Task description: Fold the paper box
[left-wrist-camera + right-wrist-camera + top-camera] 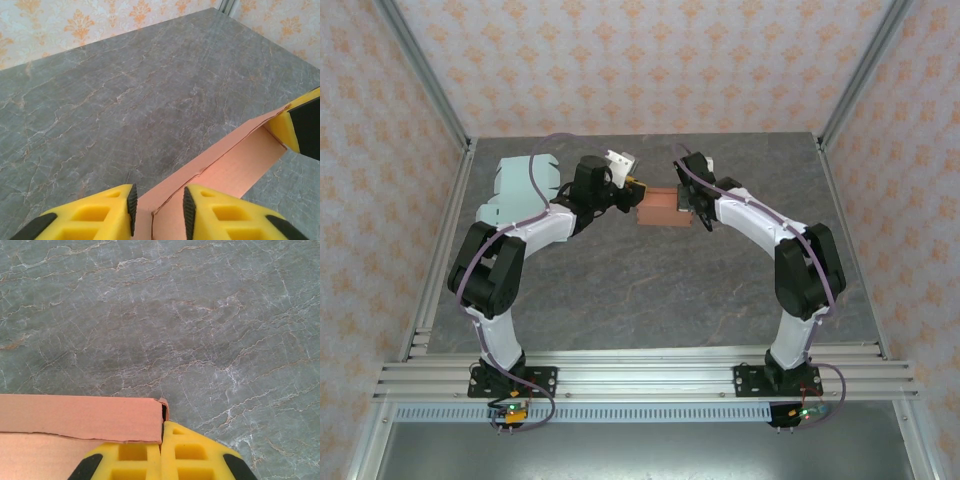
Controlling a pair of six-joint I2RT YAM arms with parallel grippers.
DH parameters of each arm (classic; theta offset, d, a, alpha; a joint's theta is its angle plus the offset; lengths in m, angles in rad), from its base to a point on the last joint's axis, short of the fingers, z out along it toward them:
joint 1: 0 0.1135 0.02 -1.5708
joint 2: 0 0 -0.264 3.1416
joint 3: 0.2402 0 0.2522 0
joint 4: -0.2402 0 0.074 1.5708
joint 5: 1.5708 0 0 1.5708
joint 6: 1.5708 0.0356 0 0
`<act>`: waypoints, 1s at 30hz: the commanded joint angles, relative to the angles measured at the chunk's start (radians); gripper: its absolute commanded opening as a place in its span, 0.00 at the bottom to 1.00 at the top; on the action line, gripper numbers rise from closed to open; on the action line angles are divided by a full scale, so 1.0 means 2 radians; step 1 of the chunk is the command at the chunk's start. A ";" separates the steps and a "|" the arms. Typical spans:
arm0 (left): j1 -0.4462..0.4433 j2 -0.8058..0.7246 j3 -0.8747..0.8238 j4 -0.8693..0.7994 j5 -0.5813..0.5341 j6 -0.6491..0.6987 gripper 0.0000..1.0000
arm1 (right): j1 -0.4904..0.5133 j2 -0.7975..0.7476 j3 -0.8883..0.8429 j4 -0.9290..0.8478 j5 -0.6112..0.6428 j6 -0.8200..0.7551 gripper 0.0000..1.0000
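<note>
- Your left gripper has its two yellow fingers parted. A pink cardboard wall of the paper box stands between them. The pads are not pressing it.
- Your right gripper has its fingers closed together, pinching a thin upright wall at the box's opposite end.
- To do this step well, I judge you should close the left fingers squarely on the wall. Aim close to the crease line that runs between them, so the board bends at the score and not beside it.
- Treat the right pinch as the anchor. If it slips, the box will likely twist or slide.
- Move slowly, because thin card can crumple or tear under a skewed pull.
- Seen from above, the box sits between the two grippers, reached by both, toward the far middle of the grey stone-patterned table.
- A pale object lies well apart, at the far left.
</note>
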 commanded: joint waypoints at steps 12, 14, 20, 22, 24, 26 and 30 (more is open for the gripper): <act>0.005 -0.023 -0.035 -0.009 0.045 0.044 0.47 | 0.004 0.010 0.010 -0.039 0.022 0.008 0.00; 0.006 -0.012 -0.021 -0.017 0.044 0.047 0.44 | 0.003 0.012 0.011 -0.038 0.020 0.009 0.00; 0.005 0.011 0.013 -0.009 0.052 0.024 0.30 | 0.005 0.014 0.015 -0.043 0.019 0.010 0.00; 0.006 0.014 0.022 -0.015 0.057 0.021 0.20 | 0.004 0.013 0.015 -0.044 0.021 0.010 0.00; 0.006 0.012 0.026 -0.018 0.057 0.013 0.19 | 0.005 0.013 0.016 -0.046 0.022 0.010 0.00; 0.004 0.007 0.029 -0.018 0.055 0.004 0.19 | 0.007 0.013 0.015 -0.046 0.028 0.010 0.00; 0.000 0.006 0.040 -0.032 0.058 -0.009 0.19 | 0.016 0.017 0.018 -0.049 0.043 0.009 0.00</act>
